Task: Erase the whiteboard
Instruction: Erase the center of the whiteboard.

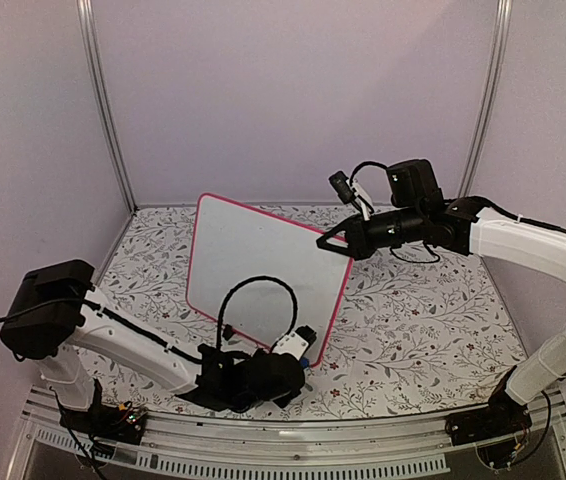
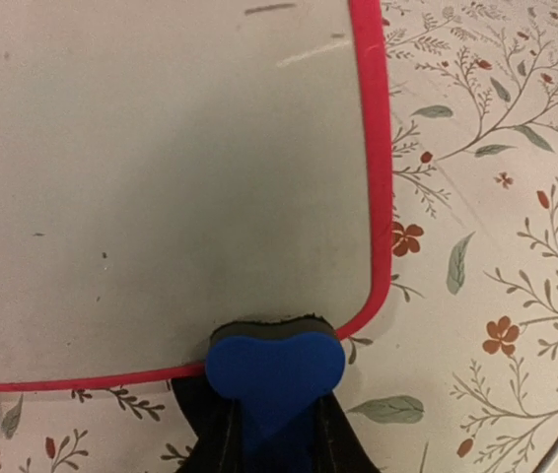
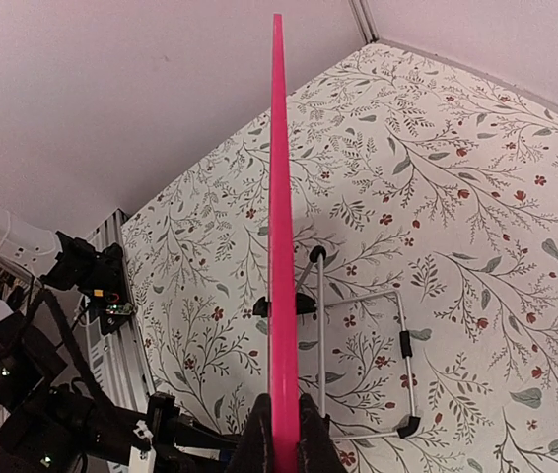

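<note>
The whiteboard (image 1: pixel 253 260), white with a pink-red frame, stands upright and tilted on the table. My right gripper (image 1: pixel 336 240) is shut on its upper right edge; in the right wrist view the frame (image 3: pixel 277 197) runs edge-on between my right gripper's (image 3: pixel 281 434) two fingers. My left gripper (image 1: pixel 301 358) is low at the board's lower right corner, shut on a blue heart-shaped eraser (image 2: pixel 274 370). The eraser's dark pad presses against the board (image 2: pixel 161 177) at its bottom frame, just above my left gripper (image 2: pixel 277 424). The surface looks almost blank, with faint streaks (image 2: pixel 269 9) near the top.
A floral cloth (image 1: pixel 413 320) covers the table. A grey wire stand with black caps (image 3: pixel 400 340) props the board from behind. Pale enclosure walls and metal poles (image 1: pixel 103 100) close in the back and sides. A metal rail (image 1: pixel 293 440) runs along the near edge.
</note>
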